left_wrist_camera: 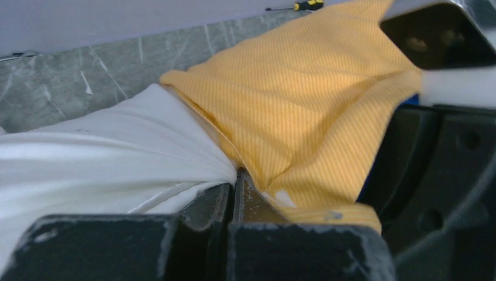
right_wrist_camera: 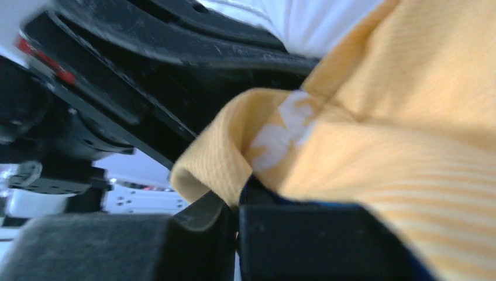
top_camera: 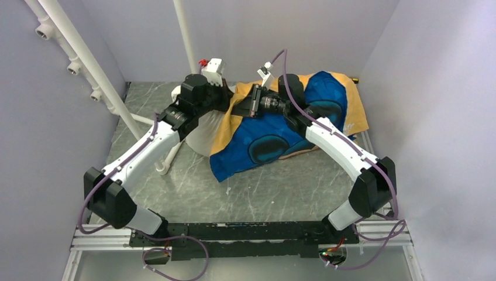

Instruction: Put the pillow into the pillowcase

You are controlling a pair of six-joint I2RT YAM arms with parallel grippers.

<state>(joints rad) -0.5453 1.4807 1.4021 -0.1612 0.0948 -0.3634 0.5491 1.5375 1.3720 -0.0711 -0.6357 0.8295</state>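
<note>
The white pillow (top_camera: pixel 200 133) lies at the back of the table, its right part covered by the pillowcase (top_camera: pixel 275 143), which is blue with yellow-orange edges. My left gripper (top_camera: pixel 231 98) sits where the two meet. In the left wrist view it (left_wrist_camera: pixel 234 186) is shut, with gathered white pillow (left_wrist_camera: pixel 105 152) fabric pulled into its tips beside the yellow pillowcase (left_wrist_camera: pixel 304 99). My right gripper (top_camera: pixel 242 109) faces it from the right. In the right wrist view it (right_wrist_camera: pixel 237 202) is shut on a folded yellow hem of the pillowcase (right_wrist_camera: pixel 398 117), with a little of the pillow (right_wrist_camera: pixel 310 20) above.
White pipes (top_camera: pixel 76 58) slant along the left wall, and a white hooked pipe (top_camera: pixel 168 158) rests on the marble table (top_camera: pixel 263 193). A screwdriver (left_wrist_camera: pixel 304 6) lies by the back wall. Purple walls close in on three sides.
</note>
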